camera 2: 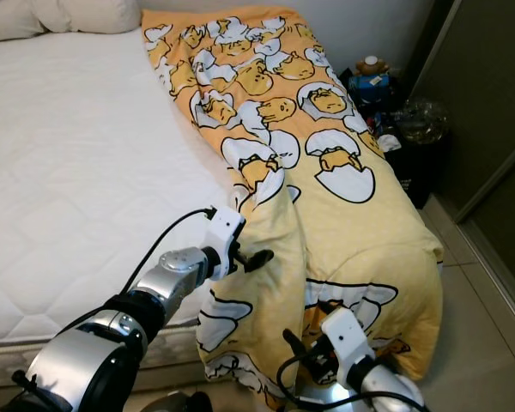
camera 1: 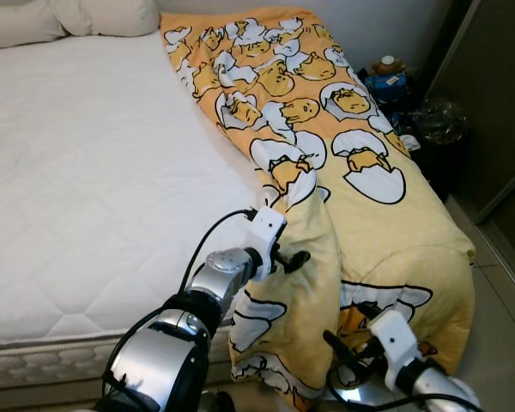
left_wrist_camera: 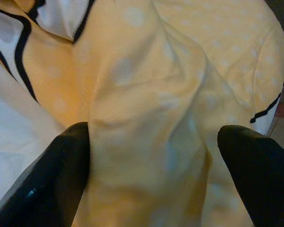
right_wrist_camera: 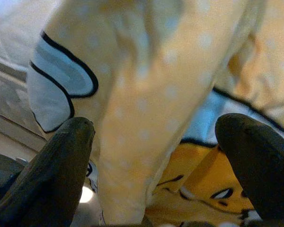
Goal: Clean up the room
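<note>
Bed (camera 1: 86, 172): we are looking down on a bare white mattress filling the left and centre of the frame, with pillows (camera 1: 69, 17) lying at the upper left.

Blanket (camera 1: 326, 172): yellow, printed with egg cartoons, it is running in a bunched strip from the upper centre down the right side of the mattress, its lower end spilling over the foot corner toward the floor at the lower right.

Clutter (camera 1: 412, 103): dark items and a small toy are sitting beside the bed at the upper right; details are too small to tell.

Left gripper (camera 1: 293, 257): we are reaching into a fold of the blanket at centre frame. The wrist view shows the jaws spread wide with a ridge of fabric between them, one finger (left_wrist_camera: 52, 175) touching cloth, not clamped.

Right gripper (camera 1: 348, 352): at the lower right we are hovering at the hanging end, jaws likewise parted around a fold.

Risk: closing on only a thin ridge, we are likely to lose the cloth when pulling; the hanging weight could drag the blanket off.
</note>
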Controlling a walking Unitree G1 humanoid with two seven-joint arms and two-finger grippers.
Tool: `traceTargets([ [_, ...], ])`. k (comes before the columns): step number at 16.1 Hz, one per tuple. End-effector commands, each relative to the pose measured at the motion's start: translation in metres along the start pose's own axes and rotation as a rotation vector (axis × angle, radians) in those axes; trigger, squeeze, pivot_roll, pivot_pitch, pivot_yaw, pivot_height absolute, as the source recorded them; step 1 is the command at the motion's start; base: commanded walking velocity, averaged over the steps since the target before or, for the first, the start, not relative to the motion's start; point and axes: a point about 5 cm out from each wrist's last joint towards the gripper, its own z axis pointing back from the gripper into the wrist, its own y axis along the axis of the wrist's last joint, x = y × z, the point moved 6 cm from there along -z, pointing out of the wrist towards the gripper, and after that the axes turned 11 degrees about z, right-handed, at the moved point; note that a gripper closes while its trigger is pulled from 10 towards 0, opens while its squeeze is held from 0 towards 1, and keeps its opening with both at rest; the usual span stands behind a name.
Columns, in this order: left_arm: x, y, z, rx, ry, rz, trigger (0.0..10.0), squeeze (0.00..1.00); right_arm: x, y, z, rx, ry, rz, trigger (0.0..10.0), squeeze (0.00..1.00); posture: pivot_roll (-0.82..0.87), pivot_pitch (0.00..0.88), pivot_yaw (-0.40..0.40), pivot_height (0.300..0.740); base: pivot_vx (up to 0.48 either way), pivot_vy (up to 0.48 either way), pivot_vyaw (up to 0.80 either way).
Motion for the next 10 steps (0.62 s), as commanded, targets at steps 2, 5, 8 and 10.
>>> traceTargets([
  [2,0.008,-0.022,-0.003,-0.062,0.005,0.001,10.0,0.0,-0.014,0.0,-0.015,0.002,-0.005,0.0,10.0,0.0,-0.28,0.052,0.06,0.736,0.0,0.0,0.0],
  [5,0.013,-0.029,-0.005,-0.033,0.031,-0.005,10.0,0.0,-0.04,0.008,-0.029,0.047,-0.008,-0.016,10.0,0.0,-0.27,0.05,0.063,0.736,0.0,0.0,0.0],
  [8,0.018,-0.036,-0.006,0.001,0.072,0.007,10.0,0.0,-0.049,0.002,-0.036,0.037,-0.002,-0.015,10.0,0.0,-0.27,0.051,0.059,0.736,0.0,0.0,0.0],
  [10,0.017,-0.034,-0.006,0.031,0.087,0.038,0.0,0.0,-0.071,0.007,-0.053,0.022,0.008,-0.01,10.0,0.0,-0.27,0.052,0.059,0.736,0.0,0.0,0.0],
])
